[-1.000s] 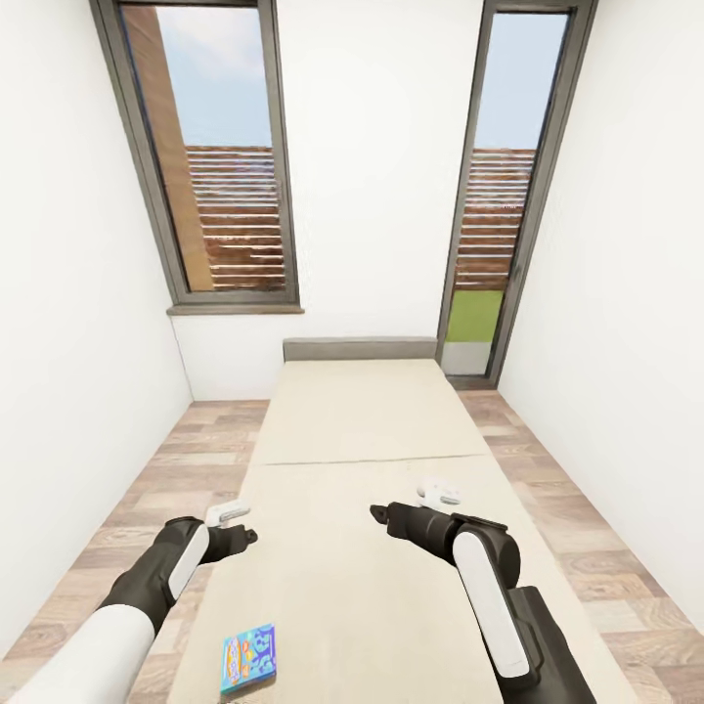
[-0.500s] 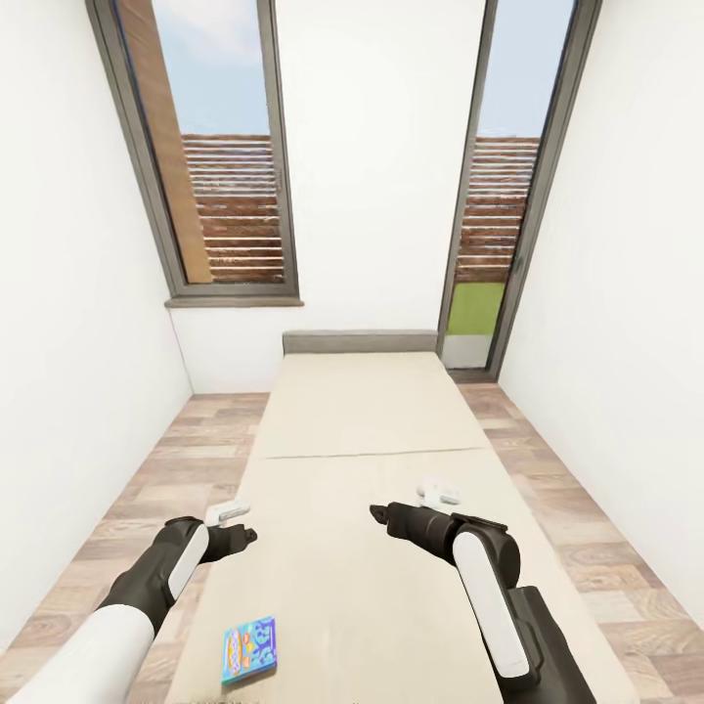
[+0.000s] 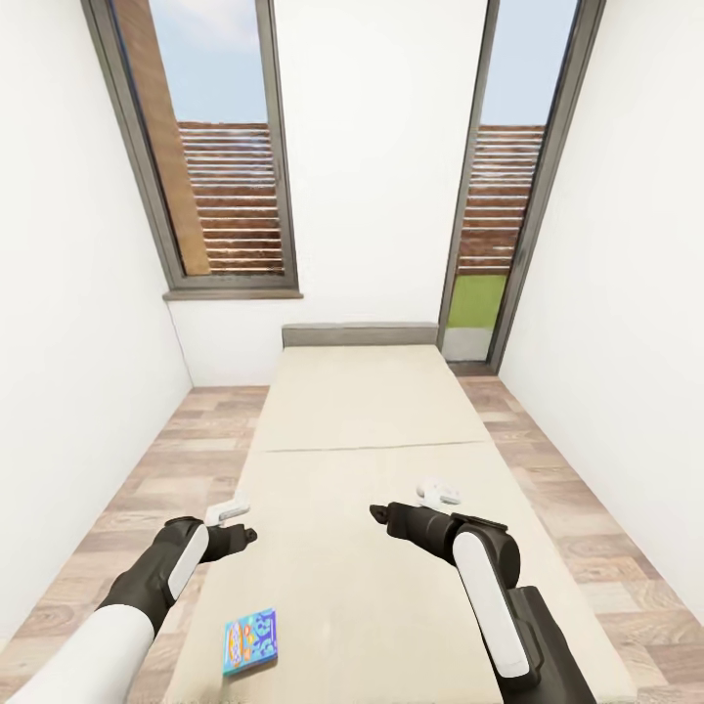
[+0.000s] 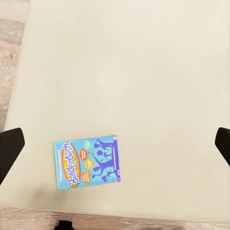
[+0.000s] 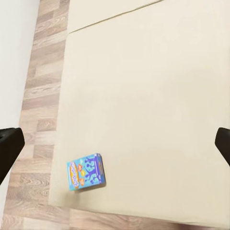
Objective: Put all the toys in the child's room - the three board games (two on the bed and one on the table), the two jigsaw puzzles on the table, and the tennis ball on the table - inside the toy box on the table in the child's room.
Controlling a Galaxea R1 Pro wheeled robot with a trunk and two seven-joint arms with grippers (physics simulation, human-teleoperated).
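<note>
A small blue-teal board game point(image 3: 249, 641) lies flat on the beige bed point(image 3: 364, 411), near its close left corner. The left wrist view shows its "Balderdash" lid point(image 4: 86, 161), and the right wrist view shows the box point(image 5: 86, 171) by the mattress edge. My left gripper point(image 3: 242, 535) hovers open above the bed's left edge, beyond the game, its fingertips point(image 4: 9, 148) wide apart. Over the middle of the mattress my right gripper point(image 3: 381, 512) is also open, with dark fingertips point(image 5: 223, 143) at the picture's sides. Neither gripper holds anything.
Wood-plank floor point(image 3: 196, 440) runs along both sides of the bed between white walls. A low grey headboard point(image 3: 360, 335) stands at the far end under two tall dark-framed windows point(image 3: 210, 156).
The whole picture has slid upward a little, so the camera has moved. Both arms keep the same pose, and the board game stays where it was on the bed.
</note>
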